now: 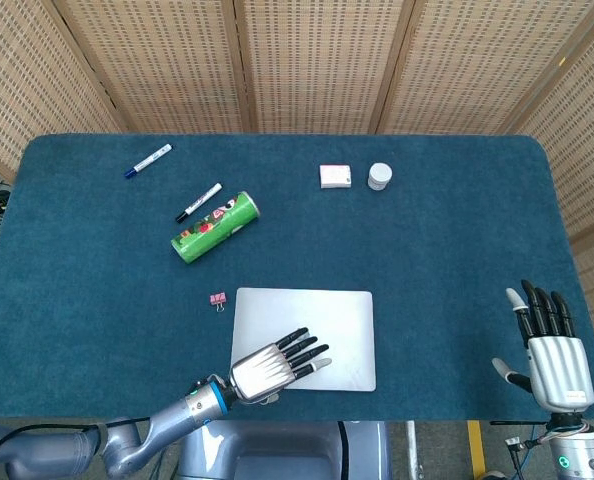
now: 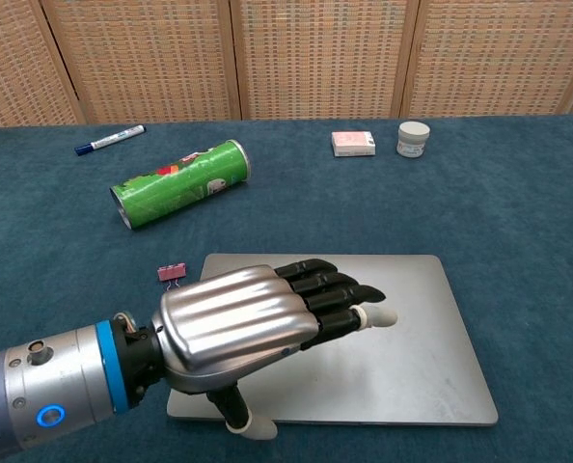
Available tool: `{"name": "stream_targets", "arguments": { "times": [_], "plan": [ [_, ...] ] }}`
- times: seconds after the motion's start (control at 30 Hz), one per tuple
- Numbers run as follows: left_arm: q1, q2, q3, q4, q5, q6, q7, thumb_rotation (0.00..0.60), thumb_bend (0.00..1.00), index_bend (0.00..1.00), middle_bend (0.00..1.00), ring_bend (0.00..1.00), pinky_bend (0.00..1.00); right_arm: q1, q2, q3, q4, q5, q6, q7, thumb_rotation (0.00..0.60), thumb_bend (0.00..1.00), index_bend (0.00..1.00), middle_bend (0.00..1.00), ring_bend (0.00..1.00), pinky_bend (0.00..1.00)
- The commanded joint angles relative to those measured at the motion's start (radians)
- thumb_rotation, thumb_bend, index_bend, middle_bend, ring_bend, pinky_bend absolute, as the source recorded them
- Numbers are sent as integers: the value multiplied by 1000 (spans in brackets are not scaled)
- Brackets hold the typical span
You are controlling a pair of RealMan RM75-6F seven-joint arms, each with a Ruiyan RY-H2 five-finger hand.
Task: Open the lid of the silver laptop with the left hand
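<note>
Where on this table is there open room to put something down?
The whole right side of the blue table is bare, between the silver laptop and the right robot hand. The far left edge is free too. It is crowded around the green can, the markers and the pink clip.

Flat silver metal laptop (image 2: 417,357): matt brushed lid, smooth, faintly smudged. Tabletop (image 1: 447,250) covered in dark teal cloth with a short, rough nap. Left hand (image 2: 258,323): glossy polished metal back plates, black matt plastic fingers (image 2: 325,286) with pale tips. Right hand (image 1: 552,350): same finish. Green cylindrical can (image 2: 178,182): glossy printed wrap. Rear screen panels (image 1: 317,60): woven cane in light wood frames, matt.
</note>
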State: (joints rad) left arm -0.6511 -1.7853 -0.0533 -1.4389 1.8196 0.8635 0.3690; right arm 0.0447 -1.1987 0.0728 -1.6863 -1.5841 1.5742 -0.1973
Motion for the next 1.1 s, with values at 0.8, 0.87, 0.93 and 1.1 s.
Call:
{"name": "stream_targets", "arguments": {
  "times": [0.8, 0.87, 0.93, 1.1],
  "plan": [
    [-64, -146, -11, 111, -132, -15, 117, 600, 149, 0, 0, 0, 0, 5, 14, 3, 2, 14, -9, 42, 600, 0, 0, 0, 0, 0],
    [-68, -152, -13, 118, -140, -12, 118, 600, 207, 0, 0, 0, 0, 5, 15, 2, 1, 14, -10, 45, 600, 0, 0, 0, 0, 0],
    [-71, -155, -14, 120, -146, -11, 117, 600, 289, 0, 0, 0, 0, 5, 16, 3, 1, 15, -9, 47, 600, 0, 0, 0, 0, 0],
    [-77, -159, -7, 118, -160, -2, 110, 600, 414, 0, 0, 0, 0, 5, 19, 4, 0, 17, -9, 54, 600, 0, 0, 0, 0, 0]
  ]
}}
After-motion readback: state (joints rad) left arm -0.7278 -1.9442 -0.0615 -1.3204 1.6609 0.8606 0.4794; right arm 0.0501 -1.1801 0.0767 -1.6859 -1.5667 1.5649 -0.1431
